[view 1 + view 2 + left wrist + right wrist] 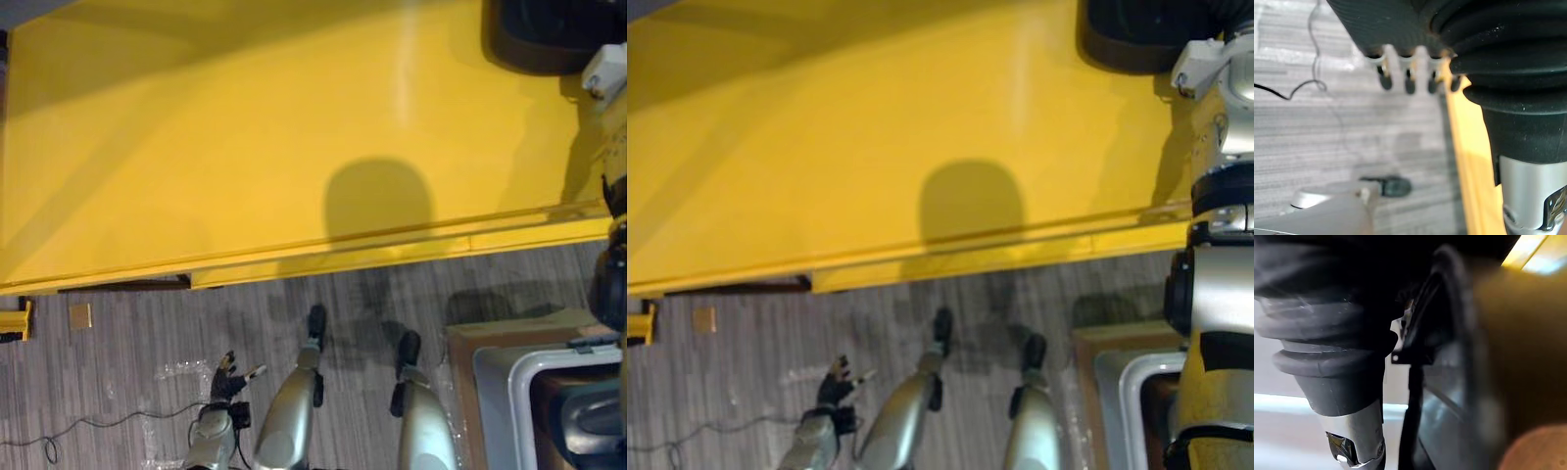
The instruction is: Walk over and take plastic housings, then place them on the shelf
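the dark housing (pixel 544 34) lies at the far right corner of the yellow shelf (pixel 196 147), beside the raised right hand (pixel 1327 298), grip impossible to tell; the left hand (pixel 227 380) hangs slack, well apart.

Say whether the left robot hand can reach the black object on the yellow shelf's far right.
Probably not. The left robot hand hangs open low over the floor, short of the yellow shelf, while the black object lies in its far right corner.
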Available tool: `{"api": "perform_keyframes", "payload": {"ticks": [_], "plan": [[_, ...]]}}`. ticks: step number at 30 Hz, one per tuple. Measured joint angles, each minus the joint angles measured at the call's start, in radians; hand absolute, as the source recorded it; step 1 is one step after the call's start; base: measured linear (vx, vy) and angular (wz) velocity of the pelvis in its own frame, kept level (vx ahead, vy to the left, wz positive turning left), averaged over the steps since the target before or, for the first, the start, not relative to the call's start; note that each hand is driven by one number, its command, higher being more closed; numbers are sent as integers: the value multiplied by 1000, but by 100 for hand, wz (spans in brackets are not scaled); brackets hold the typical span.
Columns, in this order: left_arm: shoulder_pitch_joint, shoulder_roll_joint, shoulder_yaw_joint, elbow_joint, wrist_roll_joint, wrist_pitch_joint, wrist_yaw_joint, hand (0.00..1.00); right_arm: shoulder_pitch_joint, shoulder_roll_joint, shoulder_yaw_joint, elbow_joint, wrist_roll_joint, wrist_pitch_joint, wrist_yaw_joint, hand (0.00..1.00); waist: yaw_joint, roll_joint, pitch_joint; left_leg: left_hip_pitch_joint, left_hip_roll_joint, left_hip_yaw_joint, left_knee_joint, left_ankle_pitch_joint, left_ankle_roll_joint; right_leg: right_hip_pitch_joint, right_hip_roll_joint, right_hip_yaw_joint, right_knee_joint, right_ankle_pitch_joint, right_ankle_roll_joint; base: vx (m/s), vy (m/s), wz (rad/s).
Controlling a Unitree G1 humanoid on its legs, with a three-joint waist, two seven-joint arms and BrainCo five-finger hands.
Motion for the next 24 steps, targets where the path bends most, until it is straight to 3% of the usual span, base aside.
{"api": "perform_keyframes", "payload": {"ticks": [15, 24], "plan": [[0, 0, -3, 2, -2, 0, -16, 0, 0, -48, 79, 2, -31, 6, 45, 0, 11, 1, -1, -5, 0, -1, 0, 0, -1, -3, -4, -5, 5, -5, 0, 0, -3, 1], [0, 0, -7, 24, -1, -1, -21, 0, 0, -55, 112, -1, -41, -5, 67, 0, 13, 29, -20, -5, -1, -4, 0, 0, -1, -10, -9, -11, 25, -20, 0, 4, -9, 2]]}}
